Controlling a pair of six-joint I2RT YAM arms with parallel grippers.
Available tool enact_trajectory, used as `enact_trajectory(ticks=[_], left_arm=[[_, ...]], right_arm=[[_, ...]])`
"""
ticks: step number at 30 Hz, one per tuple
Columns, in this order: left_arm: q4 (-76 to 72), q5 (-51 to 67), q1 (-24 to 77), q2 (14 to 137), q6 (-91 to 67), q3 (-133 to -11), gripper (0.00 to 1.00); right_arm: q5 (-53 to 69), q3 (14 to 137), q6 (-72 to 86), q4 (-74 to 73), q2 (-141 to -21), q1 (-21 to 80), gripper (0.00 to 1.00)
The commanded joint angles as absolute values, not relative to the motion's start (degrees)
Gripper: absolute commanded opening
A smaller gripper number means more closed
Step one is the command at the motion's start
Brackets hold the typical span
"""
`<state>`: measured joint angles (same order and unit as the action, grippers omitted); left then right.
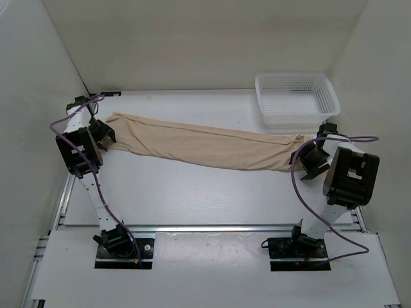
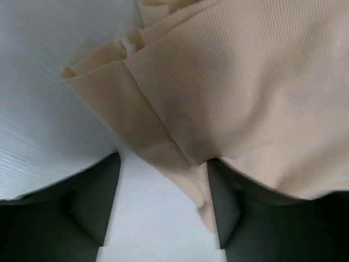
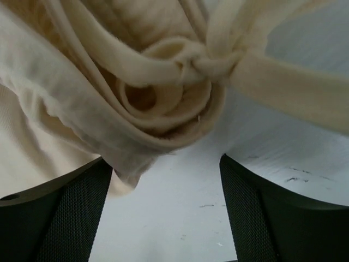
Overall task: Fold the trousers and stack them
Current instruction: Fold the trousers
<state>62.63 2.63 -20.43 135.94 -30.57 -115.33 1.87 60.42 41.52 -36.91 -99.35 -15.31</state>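
Shows the trousers (image 1: 205,144) drawn out in one long strip on the table (image 1: 192,192), one end just in front of the basket (image 1: 295,96) and the other well away to its left, probably to flatten the legs for folding. Finds the left gripper (image 2: 163,161) at the end far from the basket, jaws apart, a cloth edge lying loose between them. Finds the right gripper (image 3: 164,161) at the basket end, likewise spread and holding nothing, the knotted drawstring (image 3: 202,63) just ahead, seemingly lined up for a pinch.
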Motion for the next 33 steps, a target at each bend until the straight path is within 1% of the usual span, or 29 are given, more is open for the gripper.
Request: enact_trajectory(ticks=[1,2,3,4,5,6,7,8,9,10,11,16,18,22,25,33], left_arm=[[58.8,5.1,-19.9,139.2,-31.1,-116.4,0.60],[58.8,5.1,-19.9,139.7,-31.1,-116.9,0.30],[58.8,5.6,-19.9,139.7,-31.1,-116.9,0.14],[58.8,6.1,-19.9,139.7,-31.1,-117.5,0.10],[58.8,6.2,-19.9,140.4,-31.1,-118.1,0.10],[58.8,6.2,-19.9,140.4,-31.1,-118.1,0.10],[58.8,6.2,-19.9,140.4,-31.1,-118.8,0.10],[58.8,6.2,-19.9,140.4,-31.1,-119.6,0.10],[58.8,6.2,-19.9,139.8,-31.1,-120.2,0.10],[59.3,6.2,-20.4,139.0,-31.1,-120.8,0.10],[59.3,6.2,-20.4,137.8,-31.1,-122.2,0.10],[59.8,7.9,-21.0,134.9,-31.1,-129.2,0.10],[60.5,8.8,-21.5,134.3,-31.1,-131.6,0.10],[62.0,10.1,-21.5,133.2,-31.1,-136.3,0.10],[62.0,10.7,-22.1,131.8,-31.1,-136.3,0.10],[60.7,10.7,-22.7,129.7,-30.1,-129.9,0.10]], right_arm=[[-0.5,64.5,41.7,-34.6,-101.1,-16.3,0.82],[-1.4,65.1,42.2,-34.6,-102.3,-16.3,0.80],[-2.8,65.6,42.2,-34.6,-102.9,-16.3,0.74],[-3.3,66.6,42.2,-34.6,-104.0,-16.3,0.69],[-3.3,67.1,42.2,-34.6,-104.0,-16.3,0.59],[-3.9,68.0,42.2,-34.1,-104.8,-16.3,0.52],[-4.6,68.0,42.7,-34.1,-105.4,-16.3,0.43],[-4.6,69.0,42.7,-34.1,-105.4,-16.3,0.33],[-5.1,70.3,42.7,-34.1,-105.4,-16.3,0.12],[-5.1,70.9,42.7,-34.1,-105.4,-16.3,0.03],[-5.6,71.7,42.7,-34.9,-104.9,-16.3,0.00],[-9.0,79.3,41.5,-39.2,-101.7,-16.3,0.00],[-9.0,83.3,41.5,-41.4,-101.7,-16.3,0.00],[-9.0,87.4,41.5,-42.5,-100.0,-16.3,0.00],[-8.4,88.7,42.0,-43.6,-99.5,-16.3,0.00],[-9.0,86.9,42.0,-44.1,-98.2,-16.3,0.00]])
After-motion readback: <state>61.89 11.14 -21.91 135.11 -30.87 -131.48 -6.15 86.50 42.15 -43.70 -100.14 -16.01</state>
